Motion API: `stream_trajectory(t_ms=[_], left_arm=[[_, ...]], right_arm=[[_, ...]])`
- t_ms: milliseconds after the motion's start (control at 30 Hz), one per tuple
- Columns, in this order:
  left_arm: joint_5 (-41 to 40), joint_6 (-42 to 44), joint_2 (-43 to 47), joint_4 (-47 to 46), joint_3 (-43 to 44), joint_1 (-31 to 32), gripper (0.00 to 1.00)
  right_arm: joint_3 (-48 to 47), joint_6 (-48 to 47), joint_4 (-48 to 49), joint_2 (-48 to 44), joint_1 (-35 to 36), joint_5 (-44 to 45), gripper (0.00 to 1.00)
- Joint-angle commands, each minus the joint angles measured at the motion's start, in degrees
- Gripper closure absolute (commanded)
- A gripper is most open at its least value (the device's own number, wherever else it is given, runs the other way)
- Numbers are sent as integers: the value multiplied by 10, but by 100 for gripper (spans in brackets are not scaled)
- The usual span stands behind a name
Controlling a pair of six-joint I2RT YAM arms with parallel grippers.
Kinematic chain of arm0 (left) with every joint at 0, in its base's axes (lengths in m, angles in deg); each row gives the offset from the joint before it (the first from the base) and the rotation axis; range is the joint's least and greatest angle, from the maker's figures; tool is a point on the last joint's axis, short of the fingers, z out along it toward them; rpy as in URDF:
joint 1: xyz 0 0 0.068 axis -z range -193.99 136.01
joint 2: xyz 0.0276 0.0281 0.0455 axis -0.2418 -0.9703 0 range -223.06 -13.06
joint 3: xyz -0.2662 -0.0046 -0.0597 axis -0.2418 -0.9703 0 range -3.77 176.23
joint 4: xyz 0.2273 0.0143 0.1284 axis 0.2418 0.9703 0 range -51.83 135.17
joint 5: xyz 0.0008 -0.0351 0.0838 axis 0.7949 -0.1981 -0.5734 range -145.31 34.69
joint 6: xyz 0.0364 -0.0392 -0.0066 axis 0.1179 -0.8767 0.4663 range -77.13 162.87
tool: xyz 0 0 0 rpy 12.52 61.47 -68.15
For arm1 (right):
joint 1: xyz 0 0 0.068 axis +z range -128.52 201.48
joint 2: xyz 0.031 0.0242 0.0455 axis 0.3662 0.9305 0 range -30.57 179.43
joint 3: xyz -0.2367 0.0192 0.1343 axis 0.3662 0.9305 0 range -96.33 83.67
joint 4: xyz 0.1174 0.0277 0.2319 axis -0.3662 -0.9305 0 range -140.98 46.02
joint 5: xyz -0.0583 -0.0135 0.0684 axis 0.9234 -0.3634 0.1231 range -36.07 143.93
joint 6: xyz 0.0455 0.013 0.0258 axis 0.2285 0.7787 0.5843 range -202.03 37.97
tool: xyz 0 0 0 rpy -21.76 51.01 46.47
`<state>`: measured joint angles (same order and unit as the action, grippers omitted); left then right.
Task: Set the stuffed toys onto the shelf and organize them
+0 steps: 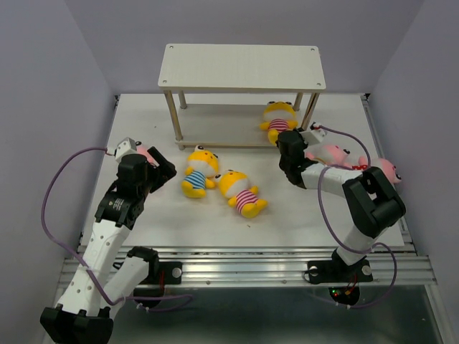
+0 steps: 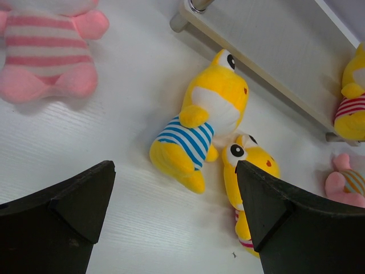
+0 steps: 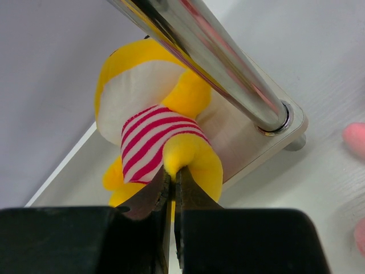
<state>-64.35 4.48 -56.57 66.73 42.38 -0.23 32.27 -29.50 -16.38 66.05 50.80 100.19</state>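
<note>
The shelf stands at the back of the table. On its lower board sits a yellow stuffed toy in red stripes, also seen from above. My right gripper is shut on this toy's foot, just in front of the shelf. Two more yellow toys lie mid-table, one in blue stripes and one in pink stripes. My left gripper hangs open and empty over bare table to their left. A pink striped toy lies beside it.
Two pink toys lie at the right, close to my right arm. The shelf's metal leg crosses right above the held toy. The shelf's top board carries nothing. Purple walls close in both sides.
</note>
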Motion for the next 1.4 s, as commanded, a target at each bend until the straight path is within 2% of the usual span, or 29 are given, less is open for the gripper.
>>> stream_trajectory(t_ms=[0, 267, 367, 400, 500, 567, 700, 867, 967, 1133, 1267, 1300, 1367], left_arm=[[-1, 9, 12, -6, -7, 0, 1], [-3, 10, 16, -3, -4, -1, 1], [-1, 10, 15, -3, -4, -1, 1], [-1, 10, 14, -2, -4, 0, 1], [1, 11, 14, -3, -5, 0, 1], [1, 11, 15, -3, -5, -1, 1], [2, 11, 15, -3, -5, 0, 1], [4, 11, 15, -5, -6, -1, 1], [7, 12, 16, -7, -8, 0, 1], [11, 13, 17, -8, -7, -1, 1], [13, 14, 19, -9, -8, -1, 1], [13, 14, 20, -9, -9, 0, 1], [14, 11, 20, -8, -10, -1, 1]], right_arm=[[-27, 5, 34, 6, -2, 32, 99], [-20, 3, 33, -6, -2, 26, 99], [-18, 4, 28, -11, -2, 24, 91], [-19, 4, 24, -13, -2, 24, 84], [-20, 2, 17, -16, -2, 23, 74], [-20, 3, 13, -19, -2, 19, 72], [-20, 2, 2, -26, -2, 16, 59], [-23, -2, -6, -38, -2, 11, 58], [-27, -6, -23, -49, -2, 11, 47], [-22, -4, -47, -66, -2, 2, 39], [-23, -9, -79, -84, -2, -20, 24], [-25, -13, -105, -88, -2, -29, 15], [-27, -23, -136, -108, -2, -64, 7]])
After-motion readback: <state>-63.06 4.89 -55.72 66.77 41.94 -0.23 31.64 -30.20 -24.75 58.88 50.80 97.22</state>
